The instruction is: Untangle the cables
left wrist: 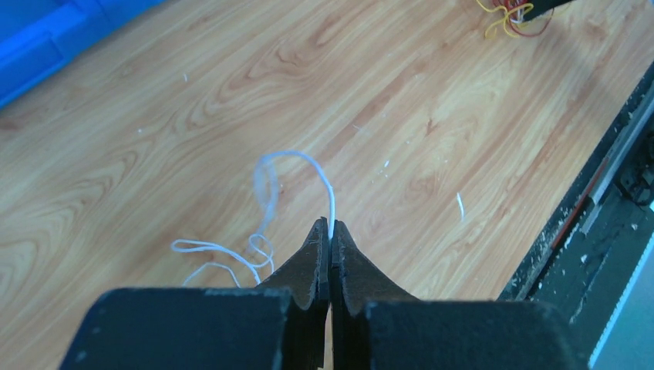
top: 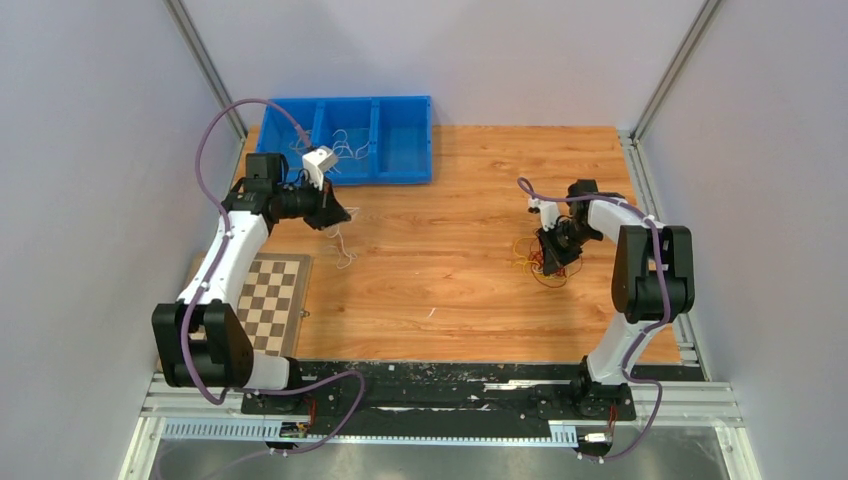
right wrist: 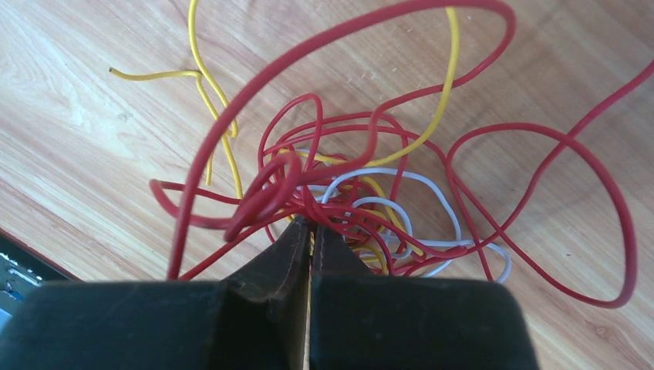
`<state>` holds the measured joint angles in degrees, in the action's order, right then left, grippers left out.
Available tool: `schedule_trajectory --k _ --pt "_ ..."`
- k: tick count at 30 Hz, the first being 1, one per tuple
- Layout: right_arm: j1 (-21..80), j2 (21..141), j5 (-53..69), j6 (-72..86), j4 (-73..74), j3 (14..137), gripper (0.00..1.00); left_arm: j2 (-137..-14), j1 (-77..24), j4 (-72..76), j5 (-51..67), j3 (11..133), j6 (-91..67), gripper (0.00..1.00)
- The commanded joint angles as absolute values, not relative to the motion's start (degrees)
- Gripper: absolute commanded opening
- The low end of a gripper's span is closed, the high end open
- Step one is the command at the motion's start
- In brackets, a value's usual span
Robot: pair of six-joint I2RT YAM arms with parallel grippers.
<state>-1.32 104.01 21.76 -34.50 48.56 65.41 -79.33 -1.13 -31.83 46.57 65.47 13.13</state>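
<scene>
Okay, status from where I'm standing. The left gripper (left wrist: 330, 225) is clamped tight on a single white cable (left wrist: 266, 173). The strand runs straight into the fingertips, and the rest curls down in loops onto the wooden table (top: 450, 290). In the top view that gripper sits upper left of frame, just below the blue bin (top: 400, 178). The white cable trails under it toward centre.

The right gripper (right wrist: 311, 223) is also pinched closed, tips buried in the near edge of the tangle (right wrist: 362, 193). Red strands bunch right at the tips, so it's gripping the tangle; can't tell which strand. The tangle is mostly red with a few yellow and white, and big red loops fan out around it. In the top view it's right of centre, under the right gripper and well apart from the white cable.

A few loose white strands (top: 345, 148) lie in the blue bin's compartments. A checkerboard (top: 270, 300) lies flat at lower left, partly under the left arm.
</scene>
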Motion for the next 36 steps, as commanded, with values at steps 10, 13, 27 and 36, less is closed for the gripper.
schedule_trajectory --k 10,13,27,36 --pt "1.81 102.58 27.48 -35.45 52.43 70.1 0.0 -77.25 -0.97 -38.09 43.72 68.65 19.04 0.0" --pt "1.76 103.03 27.32 -35.47 52.48 70.03 0.0 -82.46 -1.01 -41.53 37.03 68.34 24.3 0.0" --pt "1.77 105.13 27.35 -35.16 53.83 71.34 0.0 -97.12 -5.0 -34.16 19.28 64.04 26.47 0.76" --pt "1.84 105.65 27.6 -34.84 53.96 71.38 0.0 -99.71 -8.76 -29.17 13.4 60.72 30.29 0.77"
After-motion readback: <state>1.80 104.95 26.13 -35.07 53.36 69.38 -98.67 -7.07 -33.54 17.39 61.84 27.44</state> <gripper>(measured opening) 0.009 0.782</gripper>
